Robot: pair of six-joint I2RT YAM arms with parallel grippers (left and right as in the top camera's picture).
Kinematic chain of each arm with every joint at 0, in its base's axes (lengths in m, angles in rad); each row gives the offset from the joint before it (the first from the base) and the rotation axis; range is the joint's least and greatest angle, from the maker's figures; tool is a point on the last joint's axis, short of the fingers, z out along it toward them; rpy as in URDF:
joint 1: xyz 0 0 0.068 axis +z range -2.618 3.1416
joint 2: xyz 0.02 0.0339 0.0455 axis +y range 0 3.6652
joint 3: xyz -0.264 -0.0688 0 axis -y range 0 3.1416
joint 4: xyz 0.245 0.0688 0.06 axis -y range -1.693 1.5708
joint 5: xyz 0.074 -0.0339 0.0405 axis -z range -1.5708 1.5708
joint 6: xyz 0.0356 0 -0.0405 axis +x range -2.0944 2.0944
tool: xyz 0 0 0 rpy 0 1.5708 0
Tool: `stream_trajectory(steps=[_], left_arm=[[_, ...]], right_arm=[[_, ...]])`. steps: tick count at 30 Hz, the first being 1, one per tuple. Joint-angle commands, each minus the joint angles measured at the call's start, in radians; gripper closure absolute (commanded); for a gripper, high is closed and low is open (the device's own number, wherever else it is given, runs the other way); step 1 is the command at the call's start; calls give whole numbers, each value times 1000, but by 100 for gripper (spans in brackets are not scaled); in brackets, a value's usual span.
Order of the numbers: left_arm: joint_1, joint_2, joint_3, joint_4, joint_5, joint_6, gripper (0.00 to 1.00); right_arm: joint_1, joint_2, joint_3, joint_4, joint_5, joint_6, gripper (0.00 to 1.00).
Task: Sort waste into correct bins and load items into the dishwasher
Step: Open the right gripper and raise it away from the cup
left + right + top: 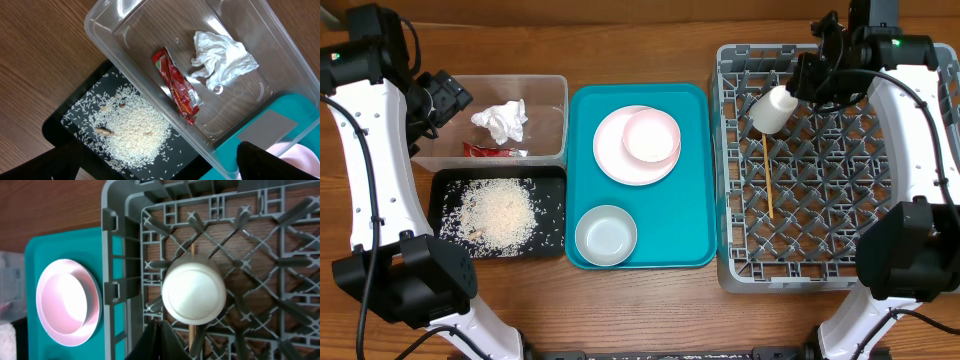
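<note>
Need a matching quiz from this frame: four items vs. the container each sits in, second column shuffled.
Items:
1. tissue
2. rice
3. bowl
4. cup

Places:
A. teal tray
B. grey rack
C. clear tub
D. black tray

Pairs: 1-C, 2-D, 3-A, 4-B

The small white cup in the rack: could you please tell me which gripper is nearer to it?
Right. The right gripper is close beside the cup, over the grey rack; the left gripper hovers over the clear tub, across the teal tray.
</note>
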Motion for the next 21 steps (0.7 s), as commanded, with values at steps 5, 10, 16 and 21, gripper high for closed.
stream_trajectory(steps=[5,10,16,21], left_arm=[[-7,-4,5,1,-13,12,0],[-7,-4,5,1,-13,12,0],[-7,-4,5,1,-13,12,0],[-7,-4,5,1,-13,12,0]], right_arm=[[8,42,-1,14,37,19,96],[8,120,-2,9,36,19,96],[8,164,-1,4,90,20,96],[5,128,28,-16,83,24,96]])
